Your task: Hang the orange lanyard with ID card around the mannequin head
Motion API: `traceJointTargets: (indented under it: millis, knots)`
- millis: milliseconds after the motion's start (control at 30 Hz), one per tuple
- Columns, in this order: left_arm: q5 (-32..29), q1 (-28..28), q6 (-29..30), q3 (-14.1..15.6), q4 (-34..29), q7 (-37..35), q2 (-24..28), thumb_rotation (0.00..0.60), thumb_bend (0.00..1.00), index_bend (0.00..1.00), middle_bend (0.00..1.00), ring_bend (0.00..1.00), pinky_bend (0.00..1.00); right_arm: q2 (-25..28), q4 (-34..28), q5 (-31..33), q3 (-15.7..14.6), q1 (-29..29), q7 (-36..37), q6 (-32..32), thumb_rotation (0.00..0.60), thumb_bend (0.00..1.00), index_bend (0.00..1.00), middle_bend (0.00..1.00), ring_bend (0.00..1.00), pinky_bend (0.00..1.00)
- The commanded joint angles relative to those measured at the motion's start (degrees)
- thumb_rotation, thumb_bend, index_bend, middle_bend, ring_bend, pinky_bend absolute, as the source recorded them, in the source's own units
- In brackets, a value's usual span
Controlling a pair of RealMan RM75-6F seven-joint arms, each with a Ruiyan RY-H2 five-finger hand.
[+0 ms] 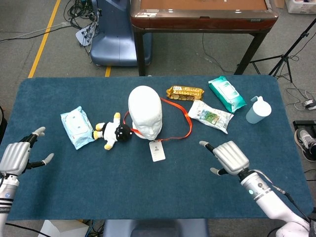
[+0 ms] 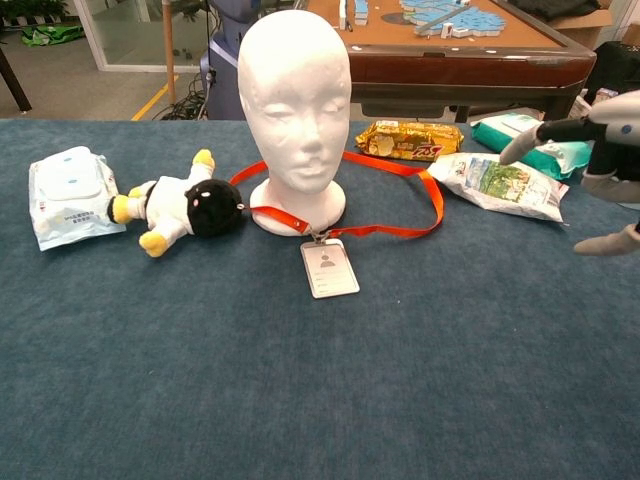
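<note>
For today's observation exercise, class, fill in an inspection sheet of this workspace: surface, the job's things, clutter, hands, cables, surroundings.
Surface: dark blue felt-covered table.
Job's things: white foam mannequin head upright; orange lanyard looped on the cloth around its base, clear ID card flat in front.
Clutter: black-and-white plush toy, light blue wipes pack, gold snack packet, white-green pouch, teal wipes pack, pale blue lidded cup.
Hands: left hand and right hand hold nothing, fingers apart, both clear of the lanyard.
Cables: loose cables on the floor behind the table.
Surroundings: brown wooden table, tripod legs.
</note>
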Motion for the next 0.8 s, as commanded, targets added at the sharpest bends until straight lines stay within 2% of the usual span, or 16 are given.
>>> traceJointTargets:
  millis: [33,400,633,800]
  knots:
    - [2.1,1.2,0.4,1.1,2.3,-2.1,-1.4,0.366,0.22,0.05,0.25,0.31,0.49,-2.1,0.9,2.8,0.9,1.9,-1.5,-2.9,0.6,0.26,0.18,0.96,1.0,1.0]
    - [4.8,4.5,3.7,1.6,2.9,-2.5,-2.9,0.37,0.22,0.05,0.25,0.31,0.49,-9.4,5.1,14.2,3.0,8.9,-6.8,-12.1,0.6,0.48,0.18,1.0,1.0,1.0]
    - [5.0,5.7,4.7,0.9,2.8,-2.4,-2.9,0.391,0.22,0.06,0.25,0.31,0.49,-13.7,7.7,22.0,3.7,13.8,-9.8,-15.2,0.595,0.63,0.18,1.0,1.0,1.0]
    - [4.8,6.3,4.6,0.6,2.8,-2.4,-2.9,0.401,0.22,0.08,0.25,0.31,0.49,-17.2,10.6,28.6,3.8,17.6,-12.4,-15.9,0.59,0.67,0.18,1.0,1.0,1.0]
